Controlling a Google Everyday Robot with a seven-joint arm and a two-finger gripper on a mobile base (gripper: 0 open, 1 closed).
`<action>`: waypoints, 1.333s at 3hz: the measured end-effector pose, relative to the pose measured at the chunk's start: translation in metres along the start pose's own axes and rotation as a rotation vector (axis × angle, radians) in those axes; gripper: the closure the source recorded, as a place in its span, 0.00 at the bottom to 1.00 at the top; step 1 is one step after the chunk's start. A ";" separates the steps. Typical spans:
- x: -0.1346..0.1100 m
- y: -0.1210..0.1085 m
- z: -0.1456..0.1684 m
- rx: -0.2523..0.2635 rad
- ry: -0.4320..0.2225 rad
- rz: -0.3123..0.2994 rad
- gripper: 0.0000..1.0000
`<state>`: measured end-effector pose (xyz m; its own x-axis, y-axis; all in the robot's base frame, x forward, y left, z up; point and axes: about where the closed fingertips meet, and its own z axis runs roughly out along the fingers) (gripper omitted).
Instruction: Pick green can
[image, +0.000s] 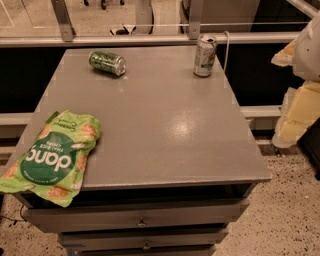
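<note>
Evidently parked for now, the gripper (299, 112) hangs off the right side of the grey table (165, 125), beyond its edge and above the level of its top, touching nothing; whether it is clenched or released I cannot tell (only a pale yellow and white bulk shows there). I judge the reach has not begun, since the green can (107, 62) lies on its side near the table's far left corner, well apart from the gripper. Lying down, it could roll when touched. A pale can (205, 55) stands upright at the table's far right corner, nearer the arm's path and easy to mistake. A green snack bag (52, 157) droops over the table's near left corner.
</note>
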<state>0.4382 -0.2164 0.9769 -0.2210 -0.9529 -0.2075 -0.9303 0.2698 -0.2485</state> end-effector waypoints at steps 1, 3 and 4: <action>-0.002 -0.002 0.000 0.009 -0.009 -0.001 0.00; -0.052 -0.046 0.062 0.018 -0.157 0.044 0.00; -0.095 -0.080 0.105 -0.001 -0.284 0.140 0.00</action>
<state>0.5642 -0.1326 0.9173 -0.2563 -0.8299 -0.4955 -0.8969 0.3953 -0.1984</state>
